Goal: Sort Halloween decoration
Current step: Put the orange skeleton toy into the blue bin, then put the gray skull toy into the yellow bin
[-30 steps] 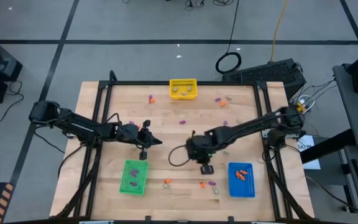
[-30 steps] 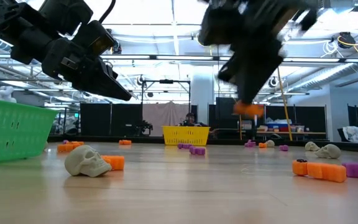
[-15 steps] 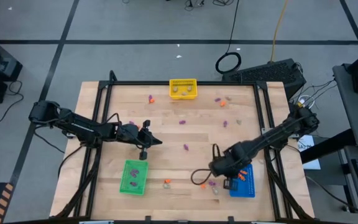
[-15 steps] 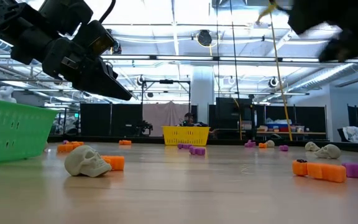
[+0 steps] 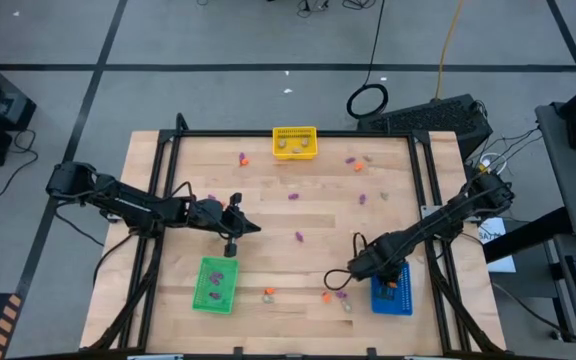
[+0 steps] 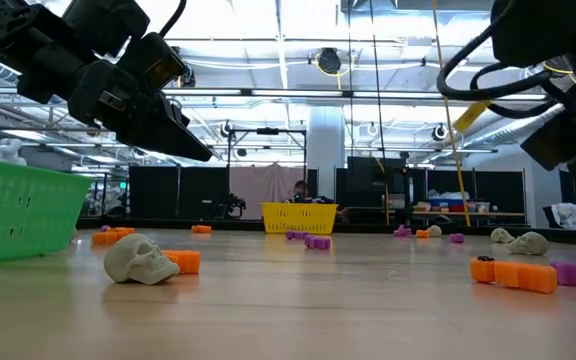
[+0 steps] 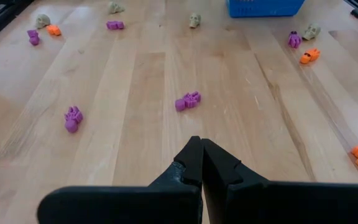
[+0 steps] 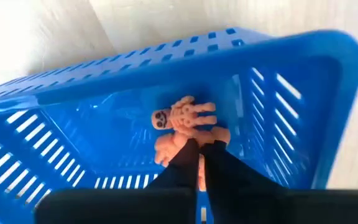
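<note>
On my right wrist feed the right gripper [image 8: 197, 154] has its fingers [image 8: 180, 163] pressed together, tips nearly touching, pointing down into the blue bin [image 8: 303, 81]. Just past the tips lie orange trinkets [image 8: 185, 116], one a small skeleton-like figure; I cannot tell whether the tips still pinch any of them. From above, that gripper [image 5: 386, 278] hangs over the blue bin [image 5: 392, 302] at the desk's front right, its arm running back to the right edge.

The left gripper [image 7: 201, 163] also has its fingers together with nothing between them, held above bare wood. Ahead of it lies a purple trinket [image 7: 188, 100], another purple one [image 7: 73, 117] off to the side, and farther out pale skulls [image 7: 194, 20] and orange pieces [image 7: 309, 56]. In the high view the left gripper [image 5: 236, 228] sits left of centre, just behind the green bin [image 5: 215, 285], which holds a few dark pieces.

The remaining Halloween decoration [image 5: 299, 237] is scattered over the desk [image 5: 268, 180]: purple and orange bits in the middle and back, a small cluster [image 5: 333, 296] at the front between the green and blue bins. The yellow bin [image 5: 295, 143] stands at the back edge with pale pieces inside. At desk level a pale skull [image 6: 133, 257] lies touching an orange piece [image 6: 183, 261].
</note>
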### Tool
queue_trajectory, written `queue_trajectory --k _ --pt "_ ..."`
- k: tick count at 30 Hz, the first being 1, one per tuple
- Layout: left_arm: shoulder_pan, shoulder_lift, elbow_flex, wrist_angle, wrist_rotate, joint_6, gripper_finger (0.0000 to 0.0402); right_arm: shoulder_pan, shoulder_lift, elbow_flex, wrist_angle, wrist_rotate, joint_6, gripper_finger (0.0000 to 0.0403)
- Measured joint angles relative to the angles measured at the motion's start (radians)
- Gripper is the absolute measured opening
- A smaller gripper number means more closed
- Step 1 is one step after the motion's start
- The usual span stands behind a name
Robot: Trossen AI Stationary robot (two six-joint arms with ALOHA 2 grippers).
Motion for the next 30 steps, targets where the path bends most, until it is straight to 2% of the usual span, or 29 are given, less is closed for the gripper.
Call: queue_trajectory --k 5,9,14,17,22,25,30 --pt "0.000 0.000 0.000 -0.001 0.000 0.000 0.0002 -0.002 -0.020 0.106 -0.159 0.023 -0.012 0.0063" --pt "0.000 0.000 0.000 -0.004 0.000 0.000 0.0002 -0.029 -0.055 0.218 -0.297 0.148 -0.015 0.0103" --pt "0.000 0.000 0.000 -0.006 0.000 0.000 0.0002 -0.114 -0.096 0.277 -0.281 0.266 -0.020 0.0137" --pt "0.000 0.000 0.000 -0.008 0.000 -0.001 0.0002 -0.185 -0.096 0.270 -0.270 0.302 -0.064 0.0147" --pt "0.000 0.000 0.000 -0.018 0.000 -0.015 0.0002 -0.302 -0.096 0.196 -0.170 0.296 -0.188 0.0151" --pt "0.000 0.000 0.000 -0.026 0.000 -0.016 0.0002 -0.346 -0.096 0.138 -0.082 0.276 -0.260 0.0151" --pt "0.000 0.000 0.000 -0.025 0.000 -0.016 0.0002 -0.380 -0.096 0.052 0.019 0.238 -0.274 0.0158"
